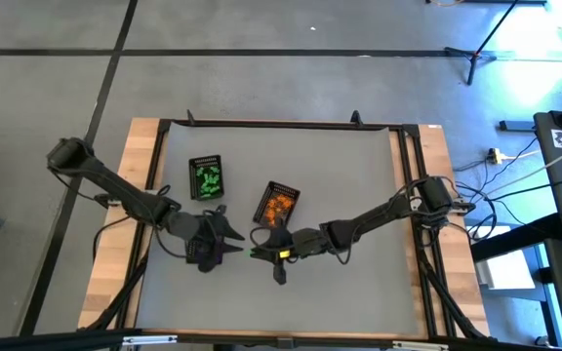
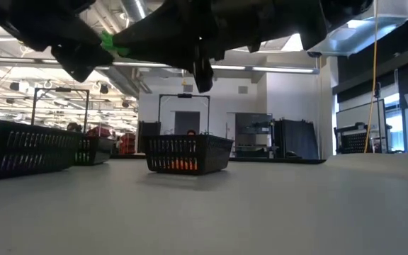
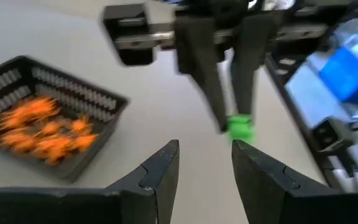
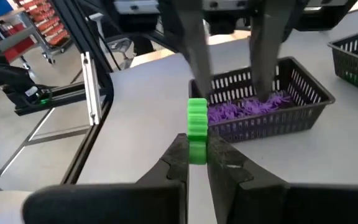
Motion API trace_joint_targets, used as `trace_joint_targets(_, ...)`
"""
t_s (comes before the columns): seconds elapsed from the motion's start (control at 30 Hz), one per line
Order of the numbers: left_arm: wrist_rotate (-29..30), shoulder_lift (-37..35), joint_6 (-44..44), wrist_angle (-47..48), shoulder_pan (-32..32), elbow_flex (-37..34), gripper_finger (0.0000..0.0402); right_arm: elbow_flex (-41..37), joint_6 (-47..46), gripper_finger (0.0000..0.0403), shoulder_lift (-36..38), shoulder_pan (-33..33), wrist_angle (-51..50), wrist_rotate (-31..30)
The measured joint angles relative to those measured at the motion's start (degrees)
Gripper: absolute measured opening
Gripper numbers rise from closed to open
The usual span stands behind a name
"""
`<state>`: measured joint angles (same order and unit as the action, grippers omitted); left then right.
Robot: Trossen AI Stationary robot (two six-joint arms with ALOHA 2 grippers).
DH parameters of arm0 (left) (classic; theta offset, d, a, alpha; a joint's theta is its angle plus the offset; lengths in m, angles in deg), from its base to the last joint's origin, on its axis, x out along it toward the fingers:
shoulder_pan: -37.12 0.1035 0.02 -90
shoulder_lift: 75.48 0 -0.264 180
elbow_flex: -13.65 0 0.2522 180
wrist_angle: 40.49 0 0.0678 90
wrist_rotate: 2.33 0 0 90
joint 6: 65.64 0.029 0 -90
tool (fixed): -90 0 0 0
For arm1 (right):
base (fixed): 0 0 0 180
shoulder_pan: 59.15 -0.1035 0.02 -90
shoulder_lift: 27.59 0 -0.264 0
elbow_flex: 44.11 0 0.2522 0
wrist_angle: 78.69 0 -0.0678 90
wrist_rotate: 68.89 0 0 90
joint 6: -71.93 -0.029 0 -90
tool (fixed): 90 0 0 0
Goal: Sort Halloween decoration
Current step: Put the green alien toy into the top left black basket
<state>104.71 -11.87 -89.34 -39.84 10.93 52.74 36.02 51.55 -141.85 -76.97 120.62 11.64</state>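
Right gripper fingers pinching green trinket, frame centre of high view. Left gripper fingers spread, empty. Carry trinket to green tray, upper left; release low.

I noted three black mesh trays on the grey table; cables lay on the floor beside it

A grey concrete floor surrounds the wood-edged surface. Ceiling strip lights brighten the white-walled room, and red-stocked shelving stands aside.
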Motion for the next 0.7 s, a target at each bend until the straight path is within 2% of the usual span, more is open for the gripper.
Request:
trace_joint_targets(0.13,-4.4,2.5,0.4,-4.7,1.2,0.0,0.0140,0.0,0.0,0.0030,0.0,0.1,-0.3,0.1)
trace_joint_targets(0.33,-7.5,5.0,0.4,-7.4,1.9,0.0,0.0140,0.0,0.1,0.0030,-0.1,0.0,-0.8,0.4)
trace_joint_targets(0.7,-10.6,5.4,0.4,-7.9,1.9,0.0,0.0140,0.1,0.1,0.0030,-0.2,0.1,0.1,-0.3)
